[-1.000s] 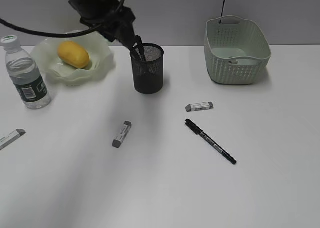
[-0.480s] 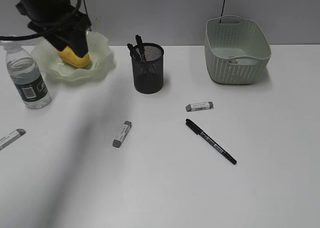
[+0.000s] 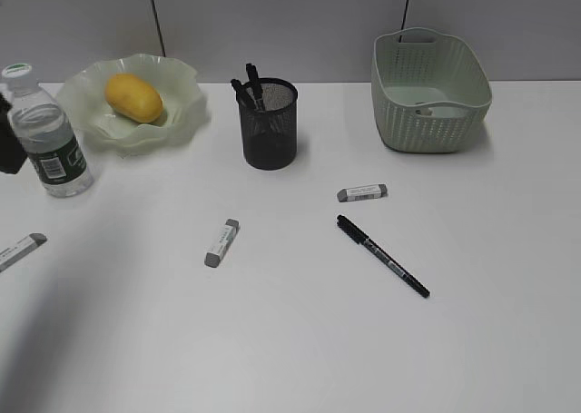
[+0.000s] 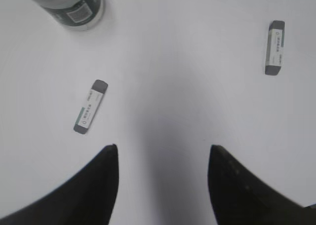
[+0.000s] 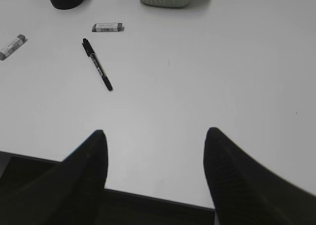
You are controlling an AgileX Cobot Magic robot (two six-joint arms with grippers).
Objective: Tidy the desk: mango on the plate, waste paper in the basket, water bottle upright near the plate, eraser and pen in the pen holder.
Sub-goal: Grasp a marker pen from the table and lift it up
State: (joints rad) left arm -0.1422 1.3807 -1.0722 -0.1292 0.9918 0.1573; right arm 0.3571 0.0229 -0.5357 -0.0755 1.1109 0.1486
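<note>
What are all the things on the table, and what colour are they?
Mango: one, yellow, on the plate.
Plate: one, pale green, back left.
Bottle: one, clear with green label, upright by the plate.
Pen cup: one, black, middle back, pens inside.
Basket: one, pale green, back right.
Erasers: three, grey and white, lying loose.
Pen: one, black, lying right of middle.
Left gripper: black, open, above the table.
Right gripper: black, open, near the front edge.
</note>
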